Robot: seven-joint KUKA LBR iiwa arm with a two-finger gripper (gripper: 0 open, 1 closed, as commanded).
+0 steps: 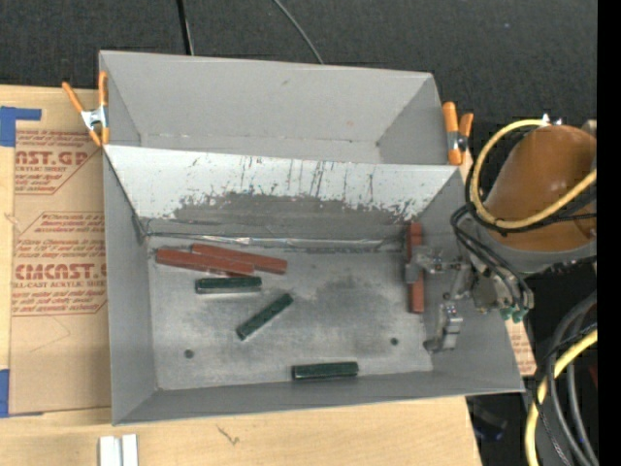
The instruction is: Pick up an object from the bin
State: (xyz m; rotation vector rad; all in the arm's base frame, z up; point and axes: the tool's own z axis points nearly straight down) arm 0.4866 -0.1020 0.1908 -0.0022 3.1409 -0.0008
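Red stick (416,297) beside end effector (444,316), green sticks (264,316)

Robotics lab or test cell, by the look of it; no domestic signs.

- Grey metal bin (126,289) spreads left of the gripper (441,311), its floor scuffed and its back wall streaked with scratches.
- Loose on that floor, well left of the gripper: plain stick-shaped pieces, red-brown bars (221,259) and dark green bars (264,316).
- Right of and above the gripper: the arm's orange cover (543,178), looped with yellow cables (505,132).
- Dark speckled floor (388,17) beyond the bin's far wall.
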